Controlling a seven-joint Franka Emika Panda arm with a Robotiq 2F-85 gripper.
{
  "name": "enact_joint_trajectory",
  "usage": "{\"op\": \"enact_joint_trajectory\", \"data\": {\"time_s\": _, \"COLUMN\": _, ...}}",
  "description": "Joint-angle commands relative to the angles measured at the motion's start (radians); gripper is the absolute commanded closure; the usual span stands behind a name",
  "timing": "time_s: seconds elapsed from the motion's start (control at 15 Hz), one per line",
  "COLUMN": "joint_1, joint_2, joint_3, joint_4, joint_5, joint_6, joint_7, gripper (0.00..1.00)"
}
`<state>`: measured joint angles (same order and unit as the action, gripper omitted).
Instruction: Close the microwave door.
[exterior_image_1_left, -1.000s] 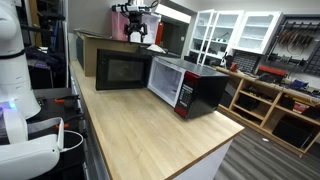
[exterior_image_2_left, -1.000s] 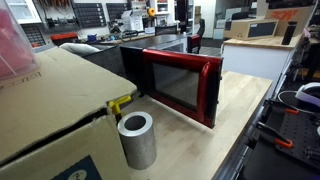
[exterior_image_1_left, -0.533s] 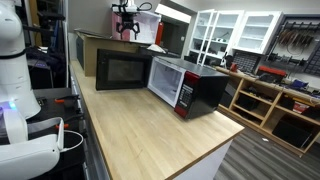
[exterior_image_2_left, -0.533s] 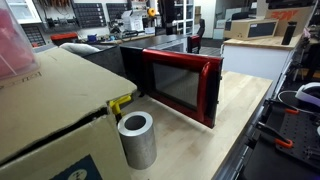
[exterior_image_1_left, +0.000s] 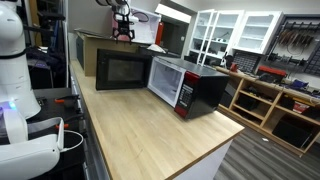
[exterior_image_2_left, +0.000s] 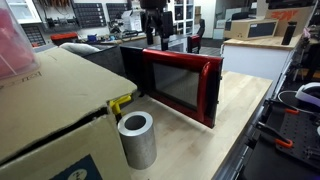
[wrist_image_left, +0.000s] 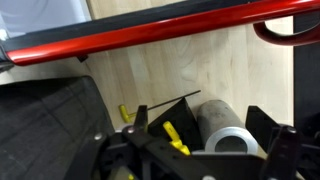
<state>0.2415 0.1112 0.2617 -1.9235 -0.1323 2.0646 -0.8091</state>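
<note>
The microwave (exterior_image_1_left: 200, 90) stands on the wooden counter, with a glossy black casing and a red front. Its door (exterior_image_1_left: 122, 70) is swung wide open and shows its black inner face. In an exterior view the door's red-framed outer face (exterior_image_2_left: 180, 85) is turned toward the camera. In the wrist view the door's red top edge (wrist_image_left: 150, 30) runs across the top. My gripper (exterior_image_1_left: 123, 28) hangs high above the door and the box behind it, touching nothing. It also shows at the top of an exterior view (exterior_image_2_left: 153, 22). In the wrist view its fingers (wrist_image_left: 200, 128) are apart and empty.
A brown cardboard box (exterior_image_1_left: 100, 45) stands behind the open door and fills the foreground in an exterior view (exterior_image_2_left: 50, 110). A grey cylinder (exterior_image_2_left: 137, 138) and yellow-handled tools sit by the box. White glass-paned cabinets (exterior_image_1_left: 235, 30) stand beyond the counter's edge (exterior_image_1_left: 225, 135).
My gripper has moved sideways and slightly down, still high above the cardboard box. The door and microwave have not moved.
</note>
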Motion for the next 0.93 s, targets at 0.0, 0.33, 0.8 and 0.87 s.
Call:
{"op": "enact_joint_trajectory", "data": {"time_s": 0.0, "joint_1": -0.007, "joint_2": 0.035, "joint_3": 0.019, "joint_4": 0.014, "joint_5": 0.068, "joint_6": -0.013, "joint_7": -0.173, "gripper": 0.0}}
{"op": "enact_joint_trajectory", "data": {"time_s": 0.33, "joint_1": -0.006, "joint_2": 0.027, "joint_3": 0.015, "joint_4": -0.025, "joint_5": 0.033, "joint_6": -0.081, "joint_7": -0.237, "gripper": 0.0}}
{"op": "enact_joint_trajectory", "data": {"time_s": 0.8, "joint_1": -0.009, "joint_2": -0.02, "joint_3": -0.011, "joint_4": -0.148, "joint_5": -0.166, "joint_6": -0.072, "joint_7": -0.18, "gripper": 0.0}}
{"op": "enact_joint_trajectory", "data": {"time_s": 0.87, "joint_1": -0.01, "joint_2": -0.025, "joint_3": -0.012, "joint_4": -0.165, "joint_5": -0.192, "joint_6": -0.066, "joint_7": -0.166, "gripper": 0.0}}
